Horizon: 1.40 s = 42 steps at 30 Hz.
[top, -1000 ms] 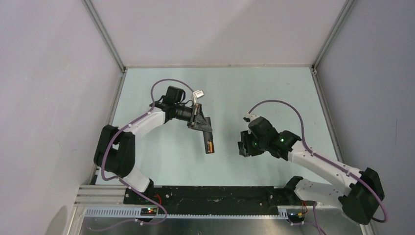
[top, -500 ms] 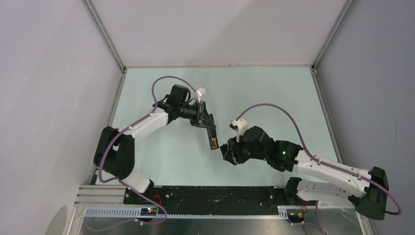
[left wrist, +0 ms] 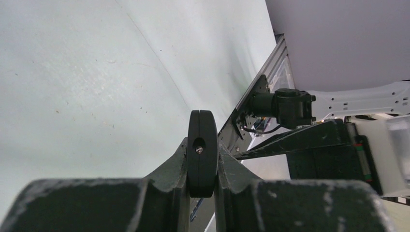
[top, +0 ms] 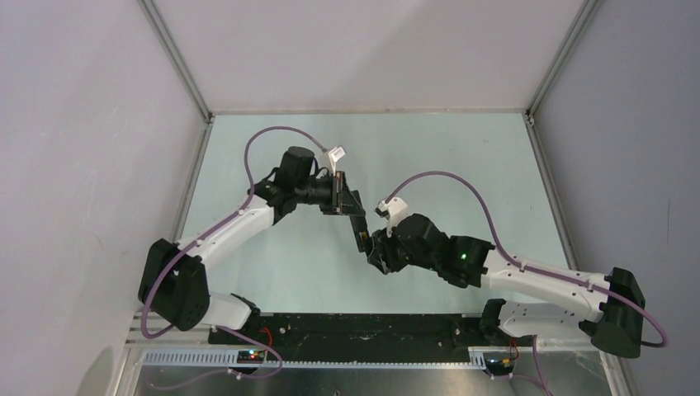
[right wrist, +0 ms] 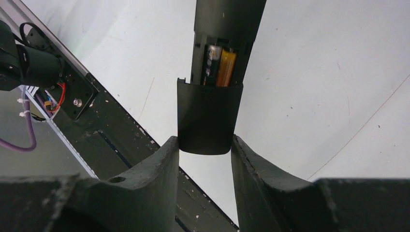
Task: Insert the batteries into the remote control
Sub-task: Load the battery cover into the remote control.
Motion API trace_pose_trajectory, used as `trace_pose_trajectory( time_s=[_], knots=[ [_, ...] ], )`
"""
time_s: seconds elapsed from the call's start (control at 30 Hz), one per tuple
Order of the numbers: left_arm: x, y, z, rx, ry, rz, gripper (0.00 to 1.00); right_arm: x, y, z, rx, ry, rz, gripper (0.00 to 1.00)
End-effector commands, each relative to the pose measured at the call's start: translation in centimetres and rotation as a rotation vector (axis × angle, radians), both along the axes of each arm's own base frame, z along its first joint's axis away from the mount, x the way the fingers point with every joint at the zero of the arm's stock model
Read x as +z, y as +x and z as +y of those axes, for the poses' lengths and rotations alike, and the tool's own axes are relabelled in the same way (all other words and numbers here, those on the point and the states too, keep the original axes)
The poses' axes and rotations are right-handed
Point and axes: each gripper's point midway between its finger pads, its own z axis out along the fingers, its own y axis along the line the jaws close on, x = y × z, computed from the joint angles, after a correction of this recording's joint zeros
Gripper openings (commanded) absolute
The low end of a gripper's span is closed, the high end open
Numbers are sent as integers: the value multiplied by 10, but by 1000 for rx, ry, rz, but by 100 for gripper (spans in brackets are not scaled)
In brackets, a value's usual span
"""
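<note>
My left gripper [top: 345, 204] is shut on the upper end of the slim black remote control [top: 361, 231] and holds it above the table; the left wrist view shows the remote end-on [left wrist: 202, 152] between the fingers. In the right wrist view the remote [right wrist: 227, 29] has its compartment open, with the dark battery [right wrist: 210, 65] and the orange battery [right wrist: 226, 67] lying side by side inside. My right gripper [right wrist: 204, 140] is shut on the small black cover piece [right wrist: 209, 116], whose top edge meets the compartment's lower end. In the top view my right gripper [top: 378, 250] sits at the remote's lower tip.
A black base plate [top: 363, 326] and an aluminium rail [top: 330, 356] run along the near edge. Grey walls close the pale green table [top: 446, 157] on the left, back and right. Purple cables [top: 446, 177] arch over both arms.
My right arm has swung left with the cover piece until it meets the remote's lower end. My left gripper has risen slightly, still holding the remote.
</note>
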Motion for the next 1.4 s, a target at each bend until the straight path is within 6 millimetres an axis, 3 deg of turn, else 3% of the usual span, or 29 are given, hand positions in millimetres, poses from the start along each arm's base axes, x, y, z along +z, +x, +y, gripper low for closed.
trace_pose_trajectory(
  time_s=[0.0,0.5,1.37],
  knots=[
    [6,-3,-5,-7,-12,-46,0,37,14,15,-19,84,-98,35],
    [11,-7,-8,-14,-14,-69,0,16,14,19,-16,10,-59,35],
    [20,-7,-7,-29,-16,-137,0,9,19,17,-49,-1,31,33]
  ],
)
